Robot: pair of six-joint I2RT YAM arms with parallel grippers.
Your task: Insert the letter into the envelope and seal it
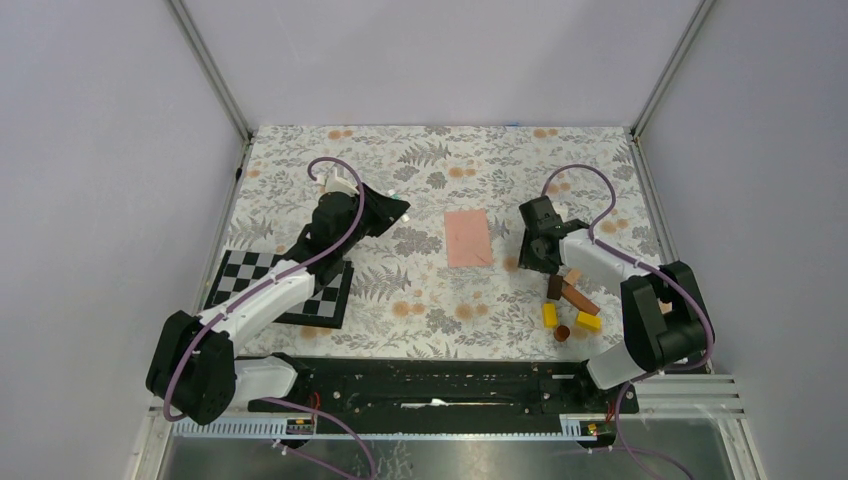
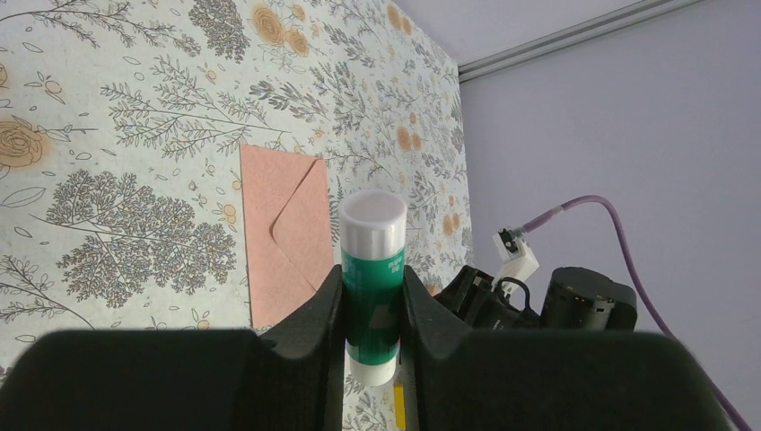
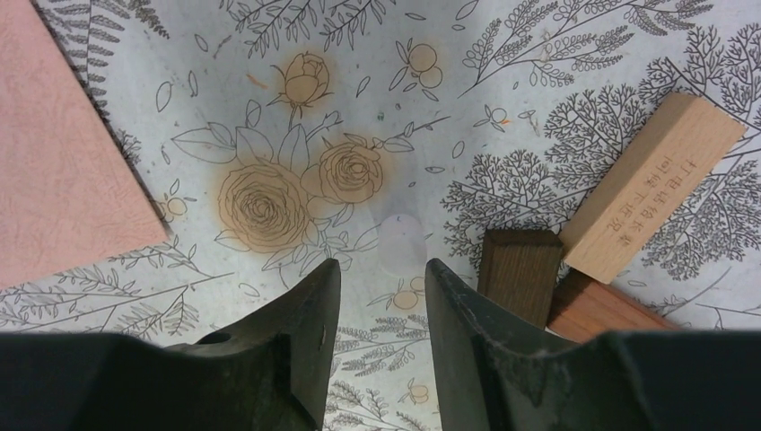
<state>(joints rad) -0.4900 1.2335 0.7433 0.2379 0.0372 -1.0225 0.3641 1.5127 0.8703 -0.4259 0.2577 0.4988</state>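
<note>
The widest thing in front of me is the table's floral-printed grey cloth (image 1: 430, 300), and on its near left lies a black-and-white checkerboard panel (image 1: 235, 272) with the left arm stretched over it. Near the middle of the cloth, between the two grippers and well apart from the checkerboard, the flat salmon-pink paper envelope (image 1: 467, 238) lies by itself. From the left wrist view its triangular flap rests folded flat on the body; whether any sheet sits inside I cannot tell. The left gripper (image 1: 390, 212) is raised to the left of the envelope, and its jaws are clamped on a green glue stick with a white cap (image 2: 371, 287), the cap end sticking out past the fingers. The right gripper (image 3: 381, 269) hangs low over the cloth just beside the envelope's near right corner, its jaws a narrow gap apart with a small whitish translucent cap between them. Right beside its fingers sit a pale wooden block with printed characters (image 3: 651, 197), a dark brown wooden block (image 3: 519, 269) and a reddish-brown wooden block (image 3: 601, 310), all touching. Nearer the arm bases are two small yellow blocks (image 1: 549, 315) and a small brown cylinder (image 1: 562, 332).
</note>
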